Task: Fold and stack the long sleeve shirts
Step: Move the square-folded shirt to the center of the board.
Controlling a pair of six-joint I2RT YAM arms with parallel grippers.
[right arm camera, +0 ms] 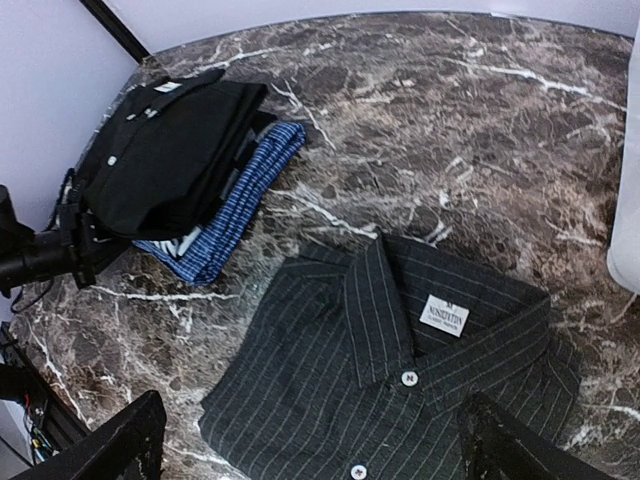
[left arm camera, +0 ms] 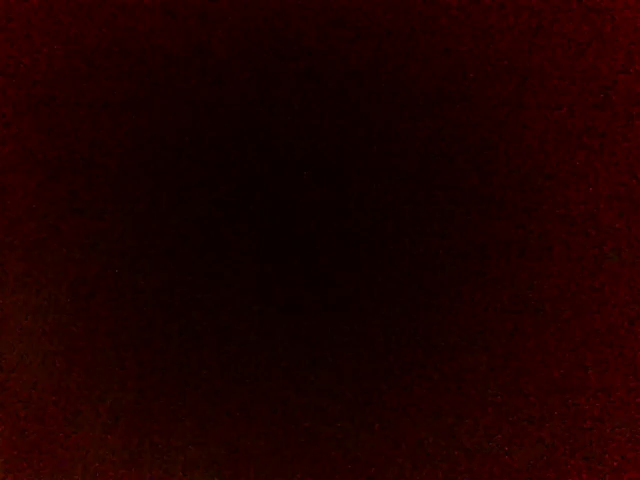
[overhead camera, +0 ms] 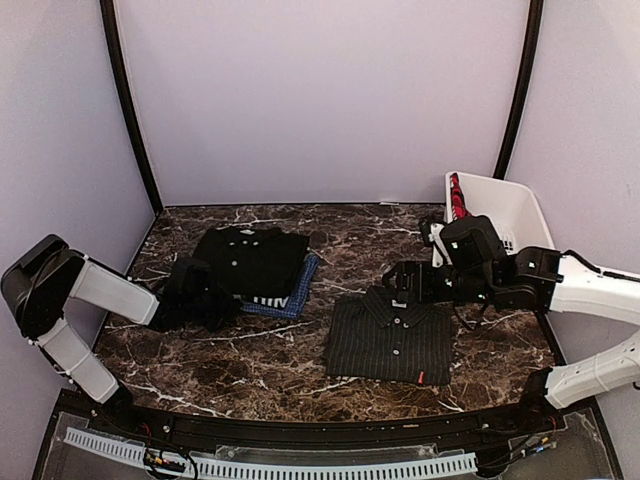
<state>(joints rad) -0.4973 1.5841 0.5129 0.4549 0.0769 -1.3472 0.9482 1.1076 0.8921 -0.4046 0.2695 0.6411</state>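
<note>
Folded into a neat rectangle on the table (overhead camera: 380,228): pinstripe shirt (overhead camera: 388,342), collar toward the far side, front up and buttoned. Seen from the right wrist, a white label (right arm camera: 444,315) inside that collar and pale buttons (right arm camera: 408,378) running down from it. At the near right corner of the pinstripe shirt, a small red tag (overhead camera: 422,377).

Directly over the pinstripe shirt's collar: right gripper (overhead camera: 402,284), released, jaws spread wide, one finger (right arm camera: 120,450) out past each side of the collar, holding nothing. No telling from these views whether clear of the cloth or brushing it.

Left of the pinstripe shirt and a little farther back, apart from it with bare marble between: a stack of three. On top, black shirt (overhead camera: 250,258), folded, collar to the far side, pale buttons showing. Under it, blue shirt (overhead camera: 292,296), sticking out along the edge nearest the pinstripe shirt; between the two, a black layer with bits of white lettering at the near edge.

Farther left of the pinstripe shirt again, at the stack's near left corner: left gripper (overhead camera: 212,300), clenched shut. Too dark against the black cloth to tell whether pinching any of it or merely beside it. Left wrist view almost wholly black with a reddish cast, nothing to make out there.

Right of the pinstripe shirt and farther back, at the table's far right corner: white basket (overhead camera: 510,205), partly hidden behind the right arm, with a red thing (overhead camera: 457,197) against its left wall.
</note>
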